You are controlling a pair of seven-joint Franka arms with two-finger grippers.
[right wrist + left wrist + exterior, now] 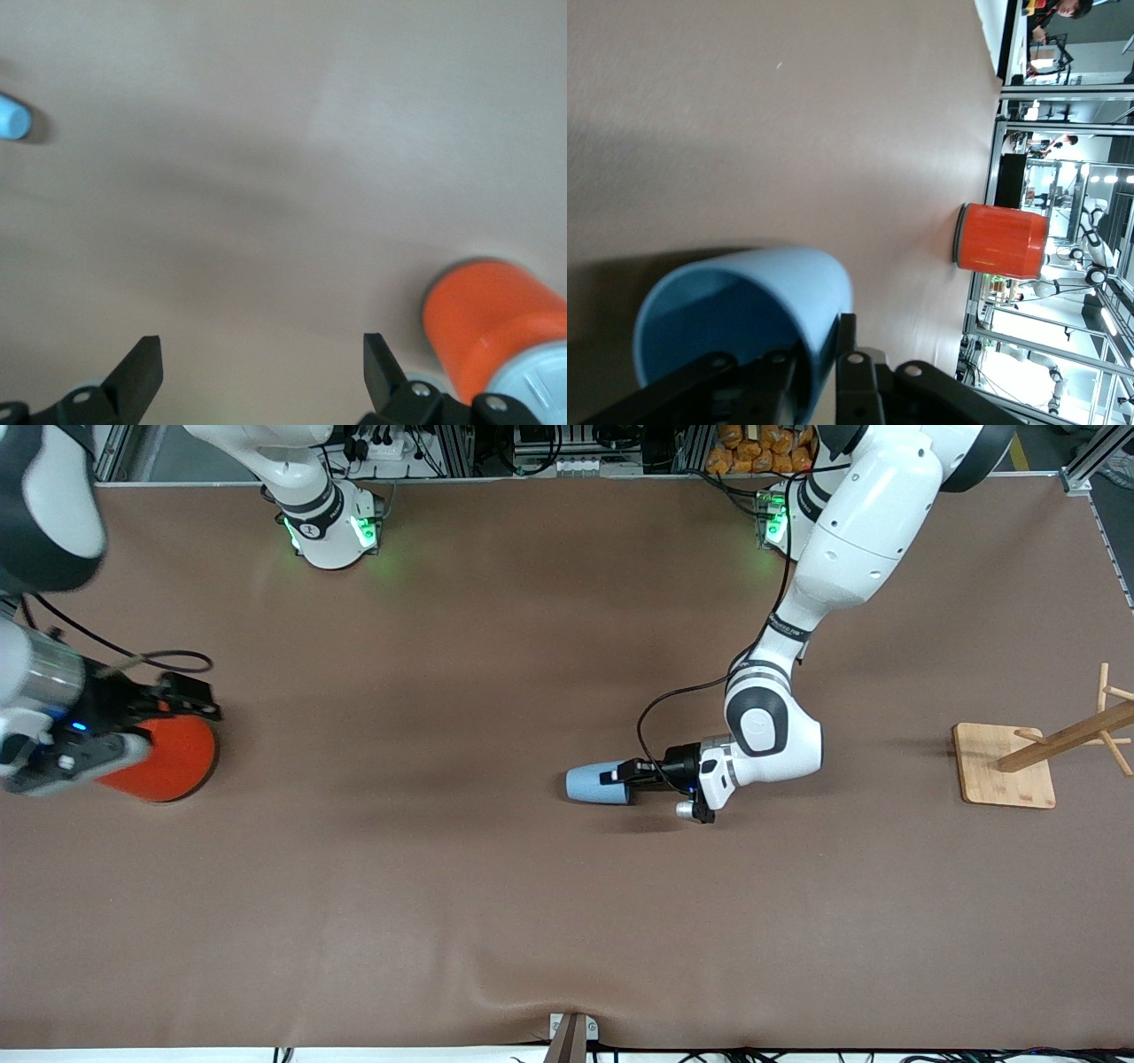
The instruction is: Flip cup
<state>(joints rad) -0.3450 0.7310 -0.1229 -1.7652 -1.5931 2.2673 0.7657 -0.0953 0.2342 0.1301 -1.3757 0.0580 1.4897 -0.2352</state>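
The light-blue cup (594,784) lies on its side near the middle of the table, its mouth toward my left gripper (623,773). In the left wrist view the cup (744,301) fills the lower part and shows its darker inside. My left gripper (824,359) is shut on the cup's rim wall, with one finger inside and one finger (847,350) outside. I cannot tell whether the cup rests on the table or is just above it. My right gripper (261,354) is open and empty, over the table beside the orange can (492,323). The cup (11,117) shows small in the right wrist view.
The large orange can (173,757) with a grey lid stands at the right arm's end of the table, partly under the right hand; it also shows in the left wrist view (1001,239). A wooden peg rack on a square base (1005,775) stands at the left arm's end.
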